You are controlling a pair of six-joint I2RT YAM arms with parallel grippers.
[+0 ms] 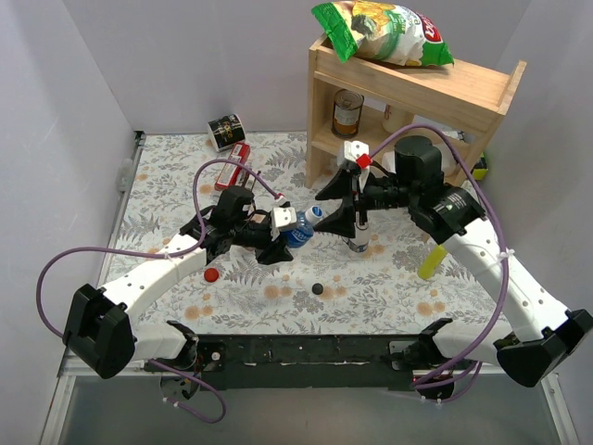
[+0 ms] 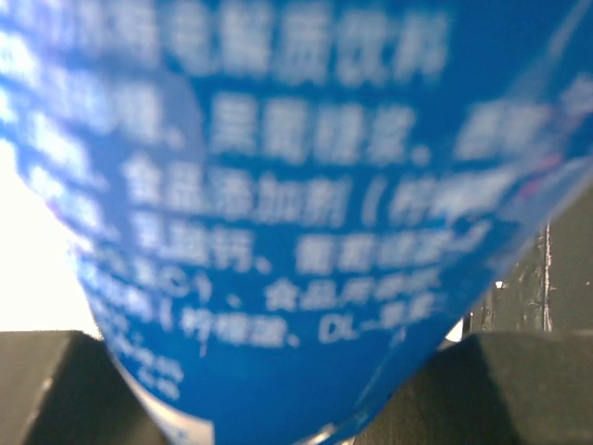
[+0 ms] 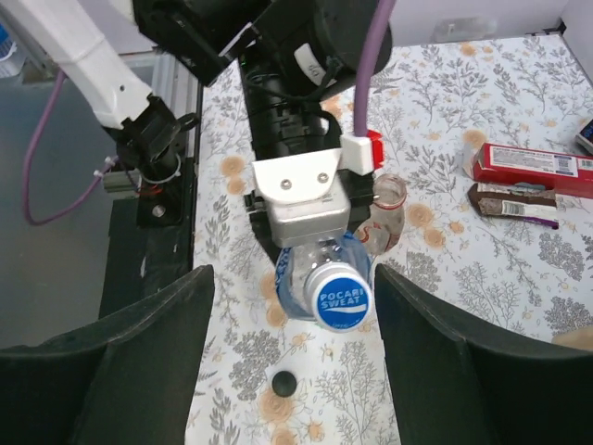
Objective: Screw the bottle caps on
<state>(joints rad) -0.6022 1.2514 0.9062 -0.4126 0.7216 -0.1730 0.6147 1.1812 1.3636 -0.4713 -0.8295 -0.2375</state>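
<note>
My left gripper [image 1: 278, 232] is shut on the blue-labelled bottle [image 1: 298, 229] and holds it tilted above the table, neck toward the right arm. Its label [image 2: 296, 185] fills the left wrist view. The white cap with a blue top [image 3: 341, 298] sits on its neck. My right gripper [image 1: 335, 206] is open, its fingers [image 3: 139, 352] spread wide on either side of that cap without touching it. An uncapped clear bottle [image 3: 389, 211] stands on the table just behind, and shows in the top view [image 1: 359, 243]. The black cap [image 1: 317, 288] and red cap [image 1: 211, 274] lie on the table. The third bottle stands on the table, partly under my right gripper.
A wooden shelf [image 1: 408, 88] with a chip bag [image 1: 384, 32] and a can [image 1: 347, 113] stands at the back right. A red box [image 3: 533, 167] and a snack bar [image 3: 510, 199] lie at the back. A yellow squeeze bottle [image 1: 431, 262] lies by the right arm.
</note>
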